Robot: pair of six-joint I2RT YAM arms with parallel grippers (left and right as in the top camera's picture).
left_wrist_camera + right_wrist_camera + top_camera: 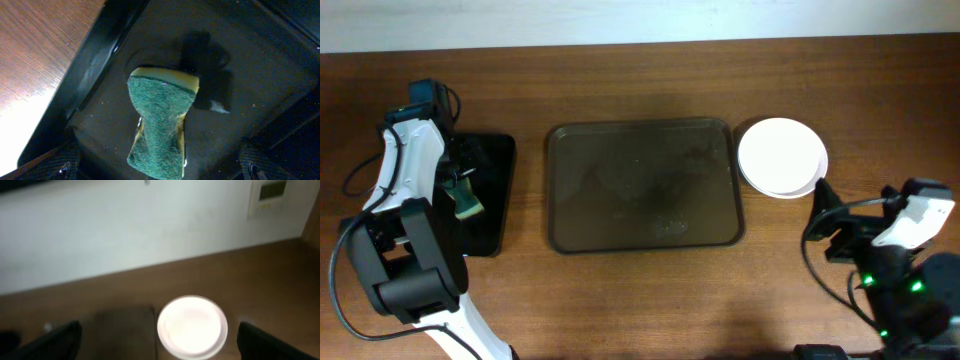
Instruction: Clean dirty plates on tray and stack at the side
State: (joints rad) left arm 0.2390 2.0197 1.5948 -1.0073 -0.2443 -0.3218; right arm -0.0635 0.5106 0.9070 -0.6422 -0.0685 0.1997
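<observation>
The dark brown tray [642, 186] lies mid-table with nothing on it; it also shows dimly in the right wrist view [125, 330]. White plates [781, 156] sit stacked on the table just right of the tray, and the top one looks clean [192, 326]. My left gripper [460, 185] is open over the black tray, its fingers wide apart [160, 167] on either side of a green and yellow sponge [161, 120] that rests there. My right gripper [828, 222] is open and empty [160, 342], in front of and to the right of the plates.
The smaller glossy black tray [490, 195] lies at the left under the left gripper; its floor fills the left wrist view [240, 75]. A white wall [150, 225] runs along the table's far edge.
</observation>
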